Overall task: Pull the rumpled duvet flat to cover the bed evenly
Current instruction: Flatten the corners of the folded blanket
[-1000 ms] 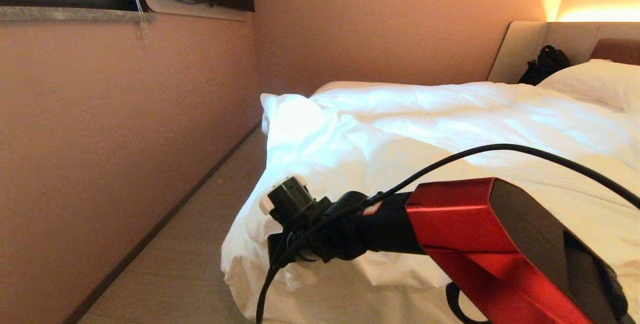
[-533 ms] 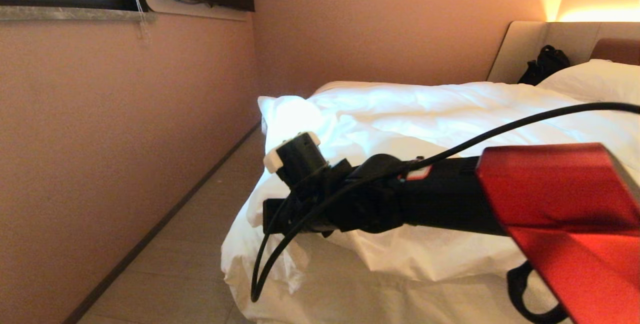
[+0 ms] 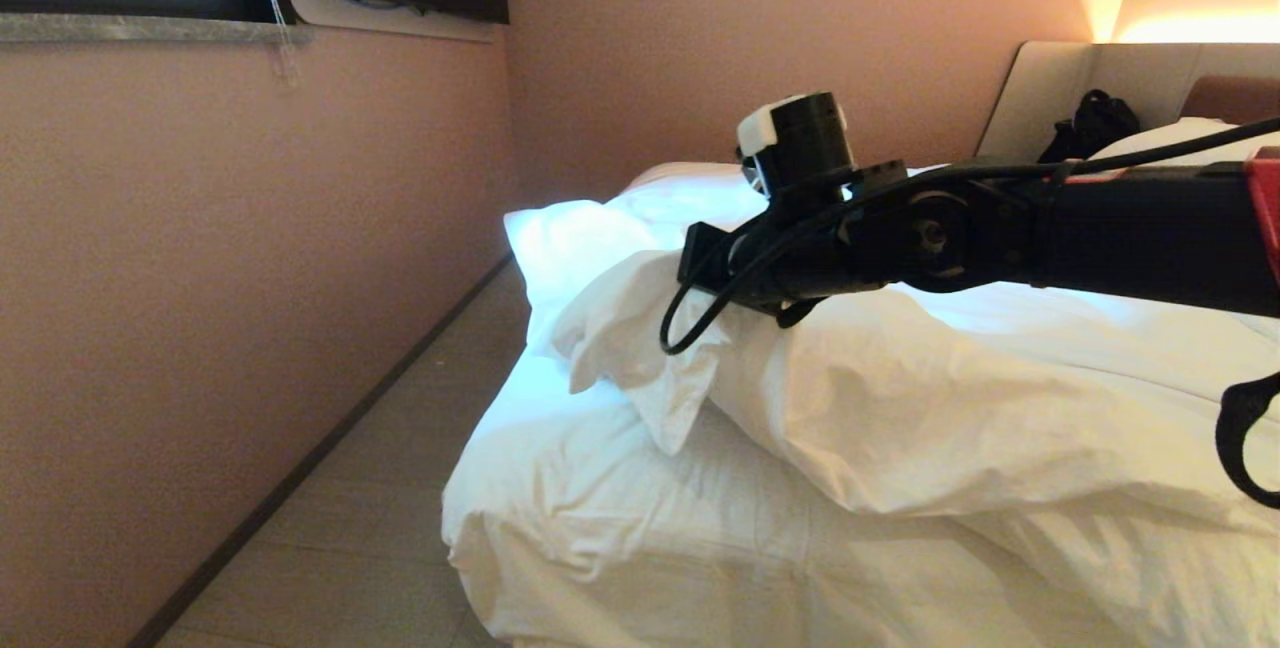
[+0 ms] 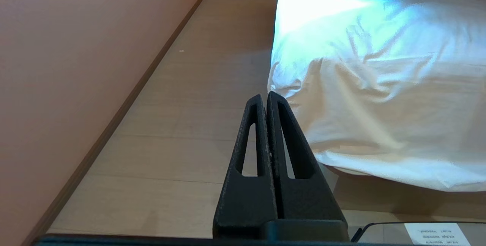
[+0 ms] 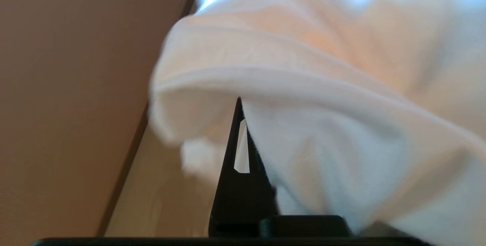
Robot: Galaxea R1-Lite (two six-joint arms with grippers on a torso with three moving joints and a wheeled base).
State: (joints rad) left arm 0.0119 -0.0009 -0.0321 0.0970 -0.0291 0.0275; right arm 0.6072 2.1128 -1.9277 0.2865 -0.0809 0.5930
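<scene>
The right pincer point(image 5: 240, 103) is clamping a fold of the duvet point(image 3: 900, 398), its fingers together on the cloth, and is holding that edge raised above the bed point(image 3: 600, 538) near its foot corner. The rest of the duvet is lying bunched across the bed. The left pincer point(image 4: 264, 100) is hanging low beside the bed, fingers pressed together on nothing, over the floor point(image 4: 182, 124).

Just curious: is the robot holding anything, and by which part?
Yes: the right gripper pinches the duvet at a fold near its corner; the left gripper holds nothing.
</scene>
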